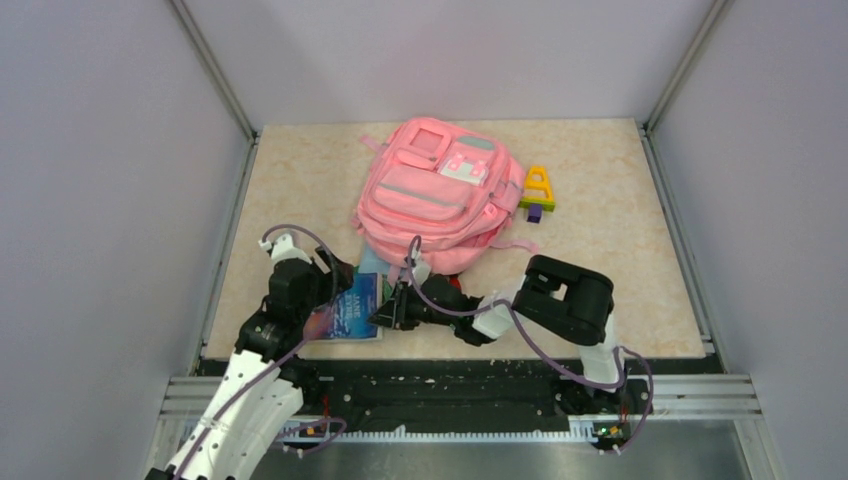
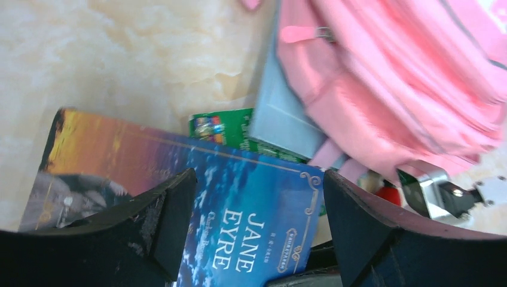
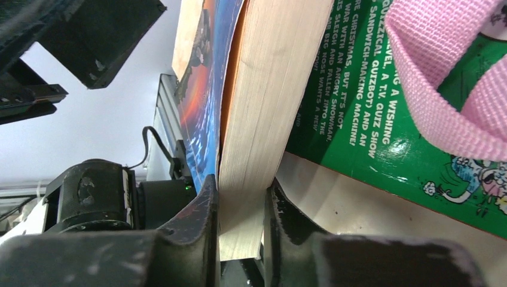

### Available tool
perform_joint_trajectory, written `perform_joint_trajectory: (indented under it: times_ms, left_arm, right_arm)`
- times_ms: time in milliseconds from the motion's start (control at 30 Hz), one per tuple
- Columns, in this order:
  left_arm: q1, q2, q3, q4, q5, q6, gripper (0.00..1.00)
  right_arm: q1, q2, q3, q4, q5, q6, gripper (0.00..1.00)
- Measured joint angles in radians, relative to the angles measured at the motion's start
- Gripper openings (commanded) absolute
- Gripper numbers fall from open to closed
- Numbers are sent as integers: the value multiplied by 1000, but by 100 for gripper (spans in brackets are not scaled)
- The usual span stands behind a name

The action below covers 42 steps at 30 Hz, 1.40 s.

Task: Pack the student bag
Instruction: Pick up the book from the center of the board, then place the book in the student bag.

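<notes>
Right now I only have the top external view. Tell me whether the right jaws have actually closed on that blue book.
Observer: Yes. The right wrist view shows the right gripper pinching the blue book across its thickness, with the jaws touching both sides.
Operator: Tell me what lies under it.
Observer: A green book, printed with white text and cartoons, with a pink strap draped over it.
Operator: Report the left jaws.
Observer: The left gripper is open above the "Jane Eyre" cover and grips nothing.
</notes>
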Motion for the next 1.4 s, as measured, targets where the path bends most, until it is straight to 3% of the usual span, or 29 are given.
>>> perform_joint_trajectory:
  times_ms: [133, 400, 600, 733, 1033, 1233, 1400]
  left_arm:
    - [1, -7, 57, 11, 98, 108, 78]
    - [1, 37, 232, 115, 332, 289, 78]
    - [-21, 209, 322, 207, 493, 404, 78]
    - [-70, 325, 332, 246, 517, 478, 79]
    - [-328, 554, 346, 415, 414, 730, 84]
    - [-351, 746, 396, 463, 342, 857, 86]
    - [-376, 833, 437, 488, 293, 949, 87]
  right_arm:
    - [0, -106, -35, -91, 0, -70, 0]
    - [-19, -566, -45, -486, 85, -392, 0]
    - [-126, -867, -26, -747, 218, -589, 0]
    - [-286, -1022, -1, -879, 277, -666, 0]
    - [-619, -1099, 80, -1000, 296, -721, 0]
    - [-830, -1087, 77, -1088, 298, -698, 0]
    - [-869, -1118, 37, -1135, 307, -688, 0]
